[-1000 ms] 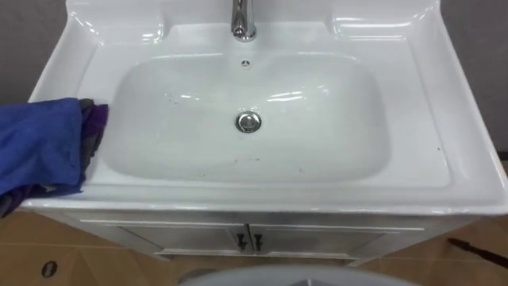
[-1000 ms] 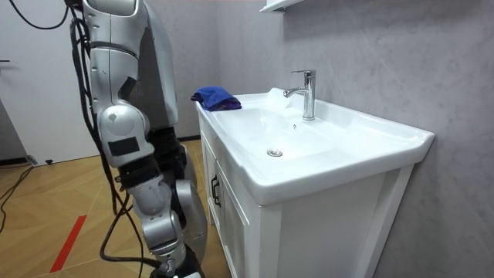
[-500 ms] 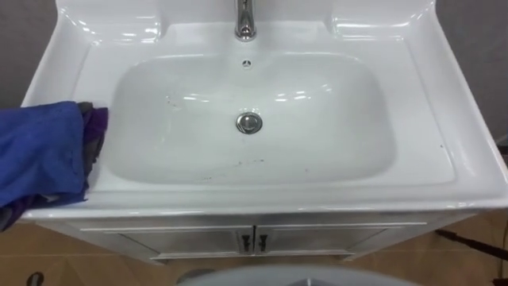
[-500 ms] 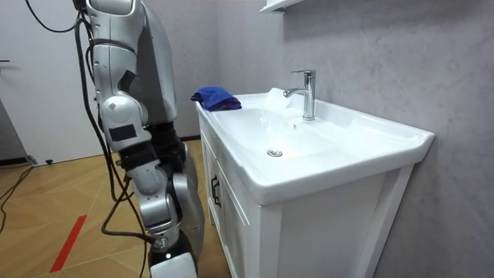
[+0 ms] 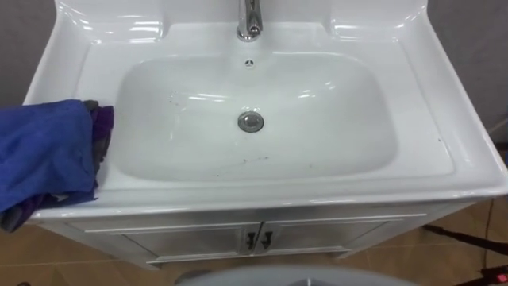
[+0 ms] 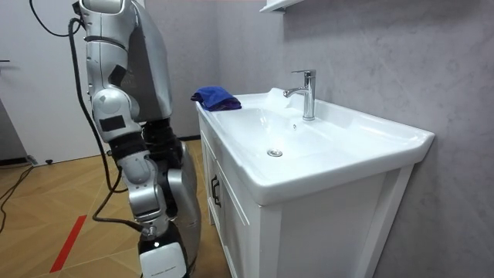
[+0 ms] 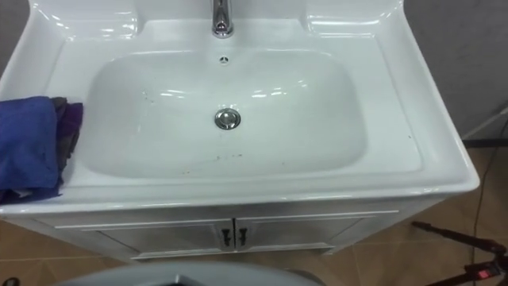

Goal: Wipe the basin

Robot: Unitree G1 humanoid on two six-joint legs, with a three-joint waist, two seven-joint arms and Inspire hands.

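You face a white basin, its bowl flecked with dark specks near the front; a bunched blue cloth lies on the left rim, held by neither hand; early or finished, you cannot tell.

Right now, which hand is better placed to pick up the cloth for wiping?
Probably the left. The blue cloth lies bunched on the basin's left rim, on the robot's left side, and has not been picked up yet. A right-hand reach would have to cross the whole bowl, past the drain.
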